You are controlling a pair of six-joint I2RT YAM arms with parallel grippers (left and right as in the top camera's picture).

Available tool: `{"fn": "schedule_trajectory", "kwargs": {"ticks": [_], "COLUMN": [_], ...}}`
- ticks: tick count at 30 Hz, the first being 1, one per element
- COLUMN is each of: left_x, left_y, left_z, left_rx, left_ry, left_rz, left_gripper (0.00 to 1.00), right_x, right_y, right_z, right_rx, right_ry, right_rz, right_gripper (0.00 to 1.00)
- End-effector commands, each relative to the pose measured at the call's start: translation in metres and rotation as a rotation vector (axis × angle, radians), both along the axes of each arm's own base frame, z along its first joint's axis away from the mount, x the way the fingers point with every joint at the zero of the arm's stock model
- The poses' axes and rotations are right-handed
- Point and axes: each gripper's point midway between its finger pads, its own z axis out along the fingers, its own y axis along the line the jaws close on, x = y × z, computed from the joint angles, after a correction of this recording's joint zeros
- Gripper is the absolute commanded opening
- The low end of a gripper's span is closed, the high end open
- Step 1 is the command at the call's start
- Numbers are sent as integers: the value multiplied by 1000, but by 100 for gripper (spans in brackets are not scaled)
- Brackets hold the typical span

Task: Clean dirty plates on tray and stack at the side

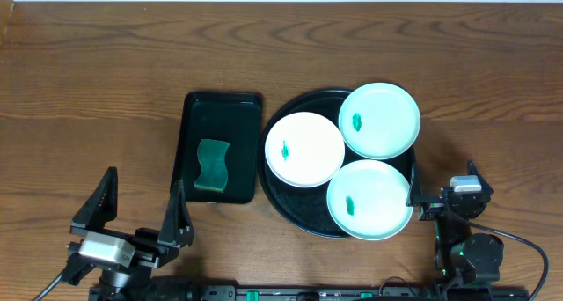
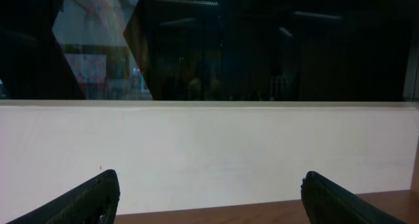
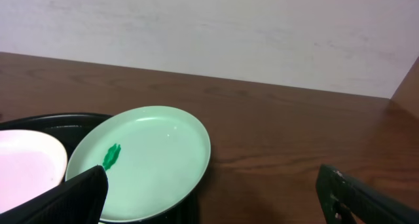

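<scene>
Overhead: three smeared plates (image 1: pixel 304 149) sit on the tray (image 1: pixel 283 204), none cleaned yet. My left gripper (image 1: pixel 136 211) and right gripper (image 3: pixel 219 198) stand wide apart, empty. Next, I judge, the left must fetch the sponge (image 1: pixel 212 167) nearby.

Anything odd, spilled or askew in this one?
Each of the three plates carries a green smear: the white plate, the upper mint plate and the lower mint plate. Both mint plates overhang the rim of the round tray on the right. No spill or damage shows.
</scene>
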Motion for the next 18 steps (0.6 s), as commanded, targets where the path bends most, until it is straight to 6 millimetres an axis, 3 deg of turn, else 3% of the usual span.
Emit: {"fn": "schedule_trajectory", "kwargs": {"ticks": [1,13,18], "left_x": [-2,-2,1], "left_y": [-3,-3,-3], "left_z": [3,3,-8], "left_rx": [-3,-3,-5], "left_ry": [-6,-5,43], "left_rz": [-22,-22,-22], "left_gripper": [89,89,89], "right_x": [0,0,0], "right_y": [1,1,1], "right_z": [0,0,0], "right_rx": [-11,-11,-11], "right_ry": [-2,-3,-3], "right_rz": [2,2,2], "right_gripper": [99,99,99]}}
